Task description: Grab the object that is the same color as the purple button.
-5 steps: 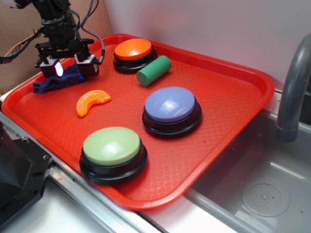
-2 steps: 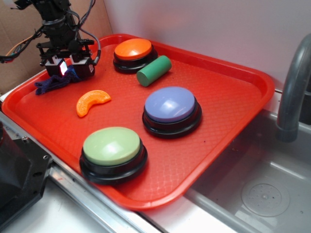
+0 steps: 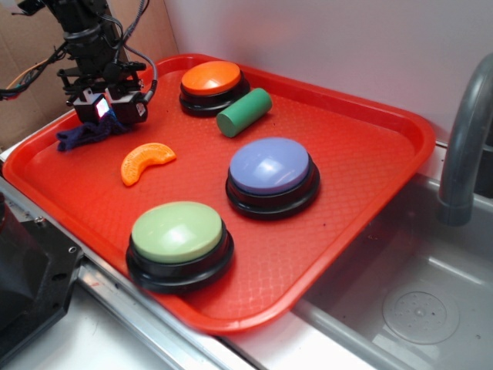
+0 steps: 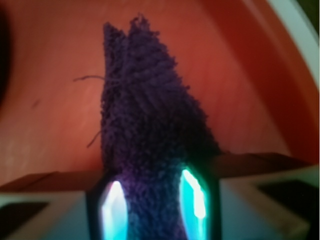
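The dark purple fuzzy rag (image 3: pixel 79 137) lies at the far left of the red tray (image 3: pixel 362 193), with one end pinched up between my fingers. My gripper (image 3: pixel 105 110) stands over that end, shut on the rag. In the wrist view the rag (image 4: pixel 145 125) fills the gap between the two glowing pads (image 4: pixel 192 200) and trails away over the tray floor. The purple button (image 3: pixel 270 167), lavender-blue on a black base, sits near the tray's middle, well to the right of the gripper.
An orange slice toy (image 3: pixel 145 161) lies just right of the rag. An orange-topped button (image 3: pixel 211 80) and a green cylinder (image 3: pixel 243 112) sit at the back, a green-topped button (image 3: pixel 177 233) at the front. A grey faucet (image 3: pixel 466 131) and sink (image 3: pixel 416 308) are on the right.
The fingers have closed in on the rag's end, from wide apart a second ago to pinching it. The rag has bunched and shifted slightly toward the gripper.
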`<state>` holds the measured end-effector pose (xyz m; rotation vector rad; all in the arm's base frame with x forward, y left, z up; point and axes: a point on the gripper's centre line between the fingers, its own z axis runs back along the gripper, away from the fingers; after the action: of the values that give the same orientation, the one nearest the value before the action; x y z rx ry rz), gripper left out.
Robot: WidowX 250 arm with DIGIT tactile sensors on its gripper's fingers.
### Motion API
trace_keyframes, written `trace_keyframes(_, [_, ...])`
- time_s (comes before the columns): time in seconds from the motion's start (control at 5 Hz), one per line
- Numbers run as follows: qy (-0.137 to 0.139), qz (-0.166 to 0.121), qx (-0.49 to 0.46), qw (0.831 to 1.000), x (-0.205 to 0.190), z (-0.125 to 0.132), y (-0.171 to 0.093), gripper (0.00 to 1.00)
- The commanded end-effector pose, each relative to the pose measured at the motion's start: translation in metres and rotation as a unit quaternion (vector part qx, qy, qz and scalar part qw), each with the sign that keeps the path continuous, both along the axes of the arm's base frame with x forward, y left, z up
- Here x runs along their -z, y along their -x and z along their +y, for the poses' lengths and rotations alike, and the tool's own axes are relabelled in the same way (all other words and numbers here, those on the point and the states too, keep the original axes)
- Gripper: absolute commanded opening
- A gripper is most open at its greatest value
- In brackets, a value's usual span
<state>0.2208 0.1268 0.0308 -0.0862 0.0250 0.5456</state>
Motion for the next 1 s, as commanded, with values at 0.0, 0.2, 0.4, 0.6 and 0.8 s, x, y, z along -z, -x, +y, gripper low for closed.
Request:
trace_keyframes(0.0, [-0.034, -0.053, 0.052, 0.997, -0.063, -0.008, 0.008, 0.0])
trace_keyframes(0.2, [-0.043, -0.087, 0.09, 0.991, -0.11, -0.032, 0.017, 0.0])
trace_keyframes(0.4, [-0.036, -0.117, 0.127, 0.984, -0.154, -0.052, 0.034, 0.0])
trace_keyframes(0.6, [-0.038, -0.128, 0.172, 0.976, -0.182, -0.063, 0.047, 0.0])
trace_keyframes(0.8, [-0.029, -0.134, 0.203, 0.97, -0.189, -0.071, 0.052, 0.0])
